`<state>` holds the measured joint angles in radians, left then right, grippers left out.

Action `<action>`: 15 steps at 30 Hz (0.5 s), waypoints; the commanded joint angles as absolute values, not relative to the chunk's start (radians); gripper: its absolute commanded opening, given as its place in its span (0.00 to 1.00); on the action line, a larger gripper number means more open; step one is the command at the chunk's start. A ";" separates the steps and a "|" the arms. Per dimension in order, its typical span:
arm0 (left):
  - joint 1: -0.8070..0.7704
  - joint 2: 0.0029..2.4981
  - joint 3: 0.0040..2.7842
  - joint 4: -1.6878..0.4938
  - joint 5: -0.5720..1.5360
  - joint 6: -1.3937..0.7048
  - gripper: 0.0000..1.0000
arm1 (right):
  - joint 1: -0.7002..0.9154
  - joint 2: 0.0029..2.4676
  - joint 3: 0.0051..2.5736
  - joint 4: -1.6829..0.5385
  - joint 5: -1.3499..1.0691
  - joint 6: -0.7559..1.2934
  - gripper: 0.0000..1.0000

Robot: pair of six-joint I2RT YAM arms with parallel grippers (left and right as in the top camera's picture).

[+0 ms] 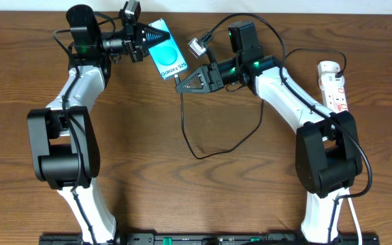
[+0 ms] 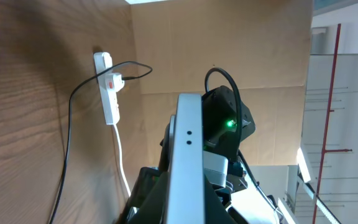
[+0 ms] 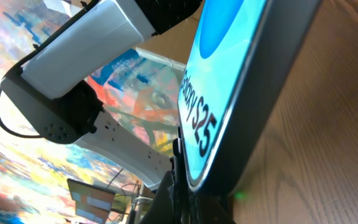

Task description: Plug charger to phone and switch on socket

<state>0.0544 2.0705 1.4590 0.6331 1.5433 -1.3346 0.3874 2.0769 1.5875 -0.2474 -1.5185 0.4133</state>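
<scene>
Underneath, wood-grain table (image 1: 203, 204), tan backdrop (image 2: 229, 43).

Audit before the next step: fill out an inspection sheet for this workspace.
Surface: brown wood-grain table.
Job's things: phone with its screen lit, held at the far side; charger with its tip at the phone's lower edge, whether it is seated cannot be told; socket lying at the right, switch state cannot be told.
Clutter: nothing seen.
Grippers: left end effector shut on the phone; right end effector shut on the charger near its tip.
Cables: the charger loops across the table towards the socket; a white cord leaves the socket.
Surroundings: brown panel beyond the table, red pole.
</scene>
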 commanded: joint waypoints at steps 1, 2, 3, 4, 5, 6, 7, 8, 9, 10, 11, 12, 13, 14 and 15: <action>0.049 2.063 1.477 0.641 1.573 -1.322 0.07 | 0.383 2.084 1.588 -0.242 -1.525 0.426 0.01; 0.049 2.063 1.477 0.641 1.573 -1.322 0.07 | 0.383 2.084 1.588 -0.243 -1.525 0.426 0.01; 0.049 2.063 1.477 0.641 1.573 -1.322 0.07 | 0.382 2.084 1.588 -0.243 -1.525 0.426 0.01; 0.049 2.063 1.477 0.641 1.573 -1.322 0.07 | 0.382 2.084 1.588 -0.243 -1.525 0.426 0.01; 0.049 2.063 1.477 0.641 1.573 -1.322 0.07 | 0.382 2.084 1.588 -0.243 -1.525 0.426 0.01; 0.049 2.063 1.477 0.641 1.573 -1.322 0.07 | 0.382 2.084 1.588 -0.243 -1.525 0.426 0.01; 0.049 2.063 1.477 0.641 1.573 -1.322 0.07 | 0.382 2.084 1.588 -0.243 -1.525 0.426 0.01; 0.049 2.063 1.477 0.641 1.573 -1.322 0.08 | 0.382 2.084 1.588 -0.243 -1.525 0.426 0.01; 0.049 2.063 1.477 0.640 1.573 -1.322 0.07 | 0.382 2.084 1.588 -0.243 -1.525 0.426 0.01; 0.049 2.063 1.477 0.640 1.573 -1.322 0.07 | 0.381 2.084 1.588 -0.243 -1.525 0.426 0.01; 0.049 2.063 1.477 0.640 1.573 -1.322 0.07 | 0.381 2.084 1.588 -0.243 -1.525 0.426 0.01; 0.049 2.063 1.477 0.638 1.573 -1.322 0.07 | 0.381 2.084 1.588 -0.243 -1.525 0.426 0.01; 0.049 2.063 1.477 0.636 1.573 -1.322 0.07 | 0.381 2.084 1.588 -0.244 -1.525 0.426 0.01; 0.049 2.063 1.477 0.636 1.573 -1.322 0.07 | 0.380 2.084 1.588 -0.244 -1.525 0.426 0.01; 0.049 2.063 1.477 0.634 1.573 -1.322 0.07 | 0.380 2.084 1.588 -0.246 -1.525 0.426 0.01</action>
<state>0.0544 2.0705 1.4590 0.6319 1.5433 -1.3346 0.3874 2.0769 1.5875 -0.2474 -1.5188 0.4175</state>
